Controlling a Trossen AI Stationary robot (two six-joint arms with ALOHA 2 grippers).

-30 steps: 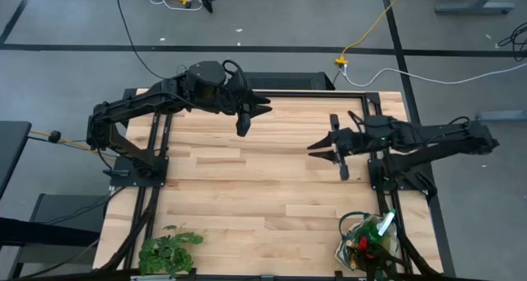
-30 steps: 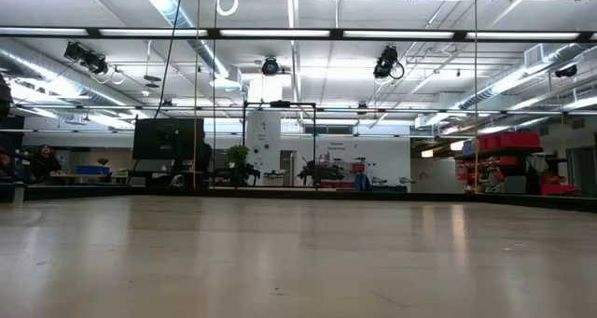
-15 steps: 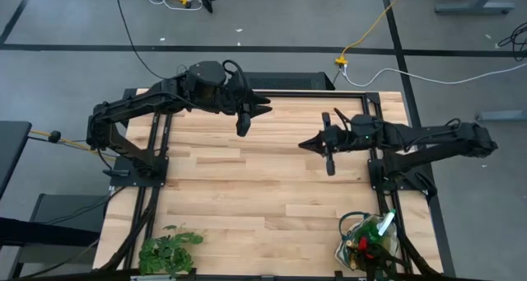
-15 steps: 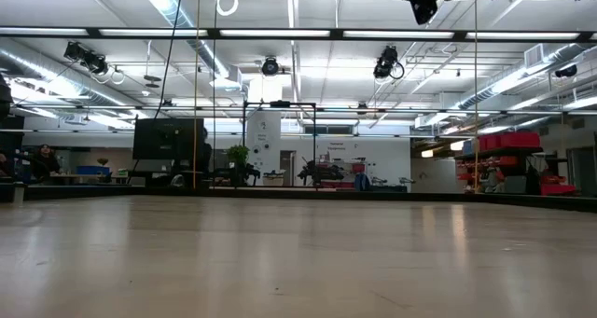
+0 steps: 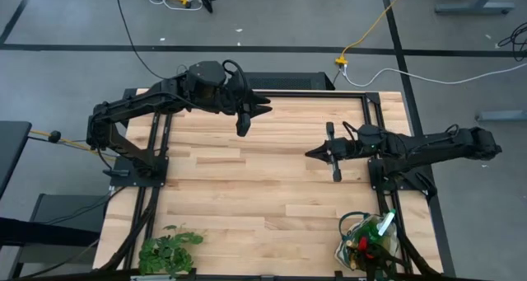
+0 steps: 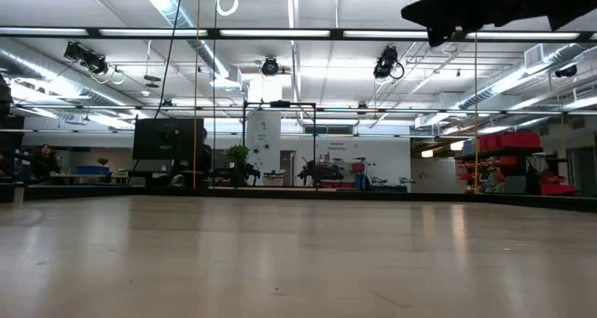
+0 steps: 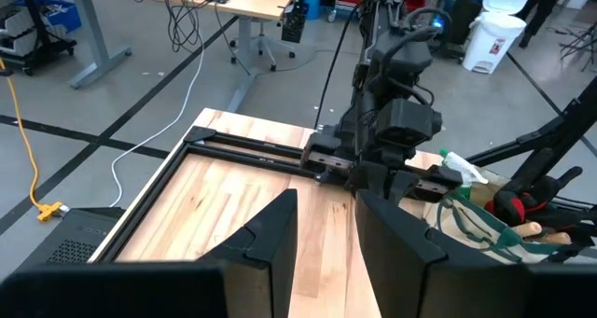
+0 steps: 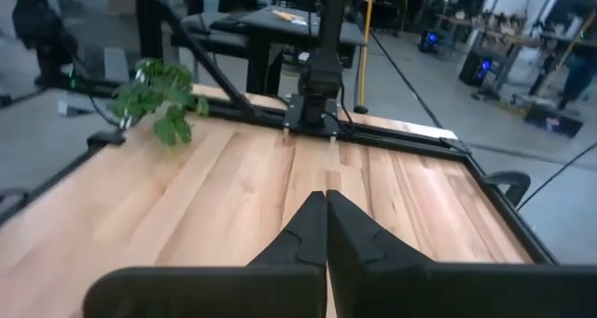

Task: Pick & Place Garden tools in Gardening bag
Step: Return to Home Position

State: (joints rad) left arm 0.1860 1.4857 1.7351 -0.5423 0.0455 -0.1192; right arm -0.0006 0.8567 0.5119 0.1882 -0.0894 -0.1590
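Note:
The gardening bag (image 5: 356, 231) stands at the table's near right corner, cream with green trim. Garden tools stick out of its top: a green spray bottle (image 5: 385, 225), something red (image 5: 362, 245) and a wooden handle (image 7: 522, 230). The left wrist view also shows the bag (image 7: 464, 232) and the spray bottle (image 7: 461, 163). My left gripper (image 5: 245, 120) hangs high over the table's far left part, open and empty (image 7: 325, 234). My right gripper (image 5: 316, 153) is over the table's right middle, shut on nothing (image 8: 326, 227), and shows at the low view's top (image 6: 435, 24).
A leafy green plant bunch (image 5: 169, 250) lies at the table's near left corner, also in the right wrist view (image 8: 159, 99). Black frame rails (image 5: 329, 93) run along the table's far and side edges. Bare wood (image 5: 247, 190) lies between the arms.
My right gripper has sunk lower, coming into the low view from above, and has drawn back a little toward the table's right edge. Its fingers have closed together with nothing between them. My left arm has kept still.

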